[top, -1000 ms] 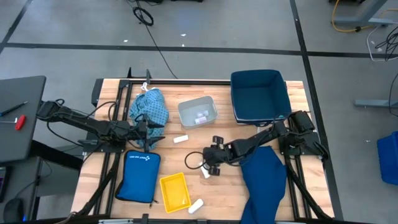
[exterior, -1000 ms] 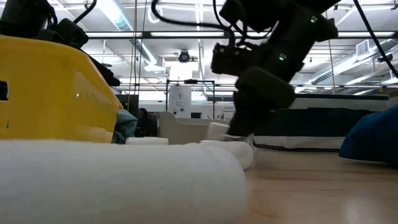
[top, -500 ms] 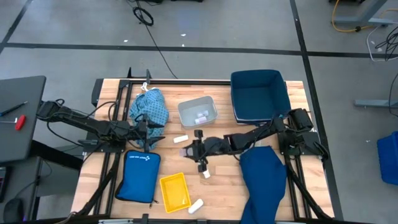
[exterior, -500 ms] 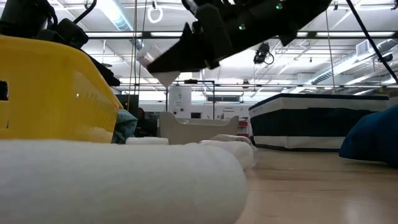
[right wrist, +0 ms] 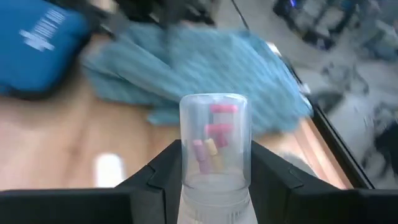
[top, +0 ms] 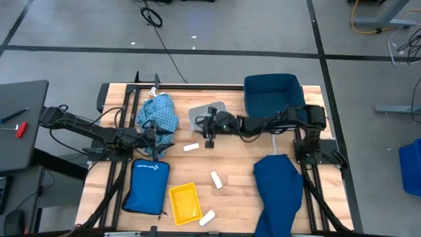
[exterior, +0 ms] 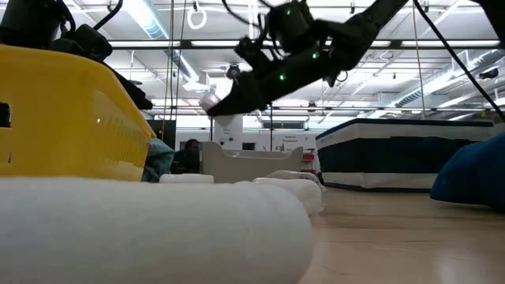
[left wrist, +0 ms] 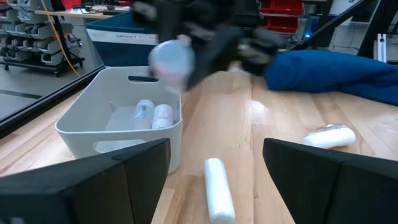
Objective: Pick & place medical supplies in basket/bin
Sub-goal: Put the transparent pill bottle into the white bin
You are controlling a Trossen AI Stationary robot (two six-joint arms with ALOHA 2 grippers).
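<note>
Vial (right wrist: pixel 213 140) with small pink and yellow pieces inside is pinched between the fingers of our right end effector (top: pixel 209 129), which hangs at the near rim of the grey bin (top: pixel 197 116) on the tabletop (top: pixel 247 191). We judge this to be the carry step, with the drop close at hand. In the left wrist view the bin already holds a couple of small white and clear items, though we cannot make them out exactly.

Next we need to bring the vial a little farther over the bin's opening, lower it, and spread the fingers so it falls inside, not on the rim.

Our left end effector (top: pixel 160 136) waits with fingers spread beside the light blue patterned cloth (top: pixel 158 113). White rolls (top: pixel 191 147) are still out on the tabletop, and the navy cloth (top: pixel 279 191) lies near the right arm's base.
</note>
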